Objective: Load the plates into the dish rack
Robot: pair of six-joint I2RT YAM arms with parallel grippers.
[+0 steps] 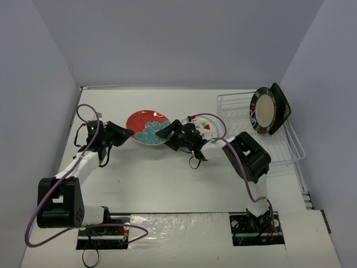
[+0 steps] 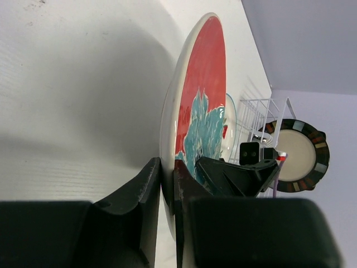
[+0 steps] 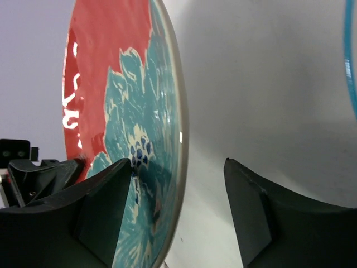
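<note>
The red-and-teal floral plate [image 1: 146,127] is held over the table middle. My left gripper [image 1: 124,134] is shut on its left rim; in the left wrist view [image 2: 167,178] the rim [image 2: 192,100] sits pinched between the fingers. My right gripper [image 1: 167,133] is open around the plate's right rim, jaws straddling it in the right wrist view [image 3: 178,178], the plate [image 3: 128,106] near the left finger. The watermelon plate [image 1: 206,126] lies behind the right gripper. The black-rimmed beige plate [image 1: 264,110] and the square black plate [image 1: 280,106] stand in the dish rack [image 1: 290,146].
The rack stands at the right of the table beside the right wall. The right arm's purple cable [image 1: 237,162] loops over the table in front of the rack. Grey walls enclose left, back and right.
</note>
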